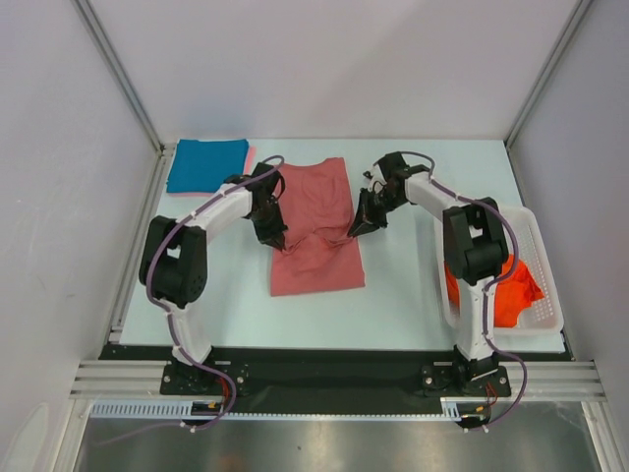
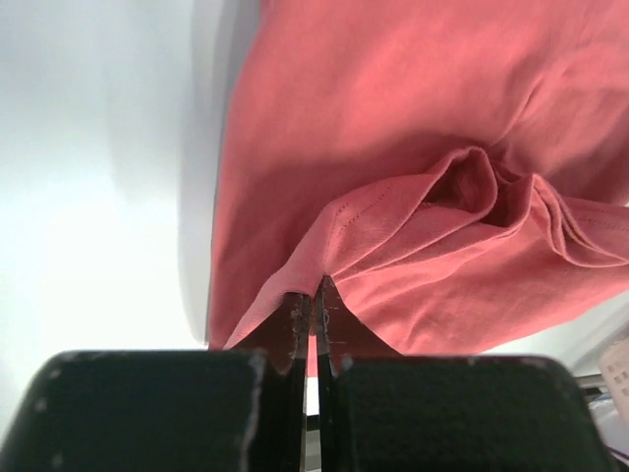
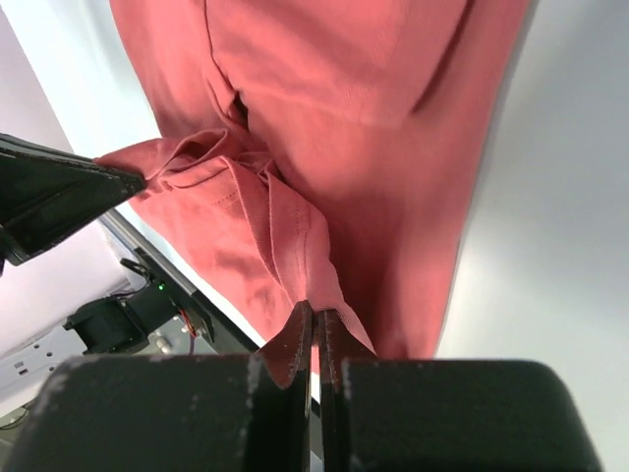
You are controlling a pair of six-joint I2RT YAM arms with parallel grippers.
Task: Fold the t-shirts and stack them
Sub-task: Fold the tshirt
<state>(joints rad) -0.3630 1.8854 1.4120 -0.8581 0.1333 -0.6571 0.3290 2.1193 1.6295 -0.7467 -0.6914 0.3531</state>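
- Lying in the middle of the table point(image 1: 403, 285), the salmon shirt point(image 1: 319, 202) is bunched up near its centre.
- The left gripper point(image 2: 313, 295) is closed and pinches the edge of this shirt.
- The right gripper point(image 3: 316, 313) is also closed, pinching a fold of the same shirt.
- A teal shirt point(image 1: 206, 164) lies folded at the far left corner.
- Orange shirts point(image 1: 511, 290) sit in the basket point(image 1: 531, 236) on the right.

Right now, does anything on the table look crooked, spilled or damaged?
Only the salmon-red t-shirt: its middle is bunched into folds between the left gripper and the right gripper, both shut on its cloth, so it does not lie flat. Nothing looks spilled or torn.
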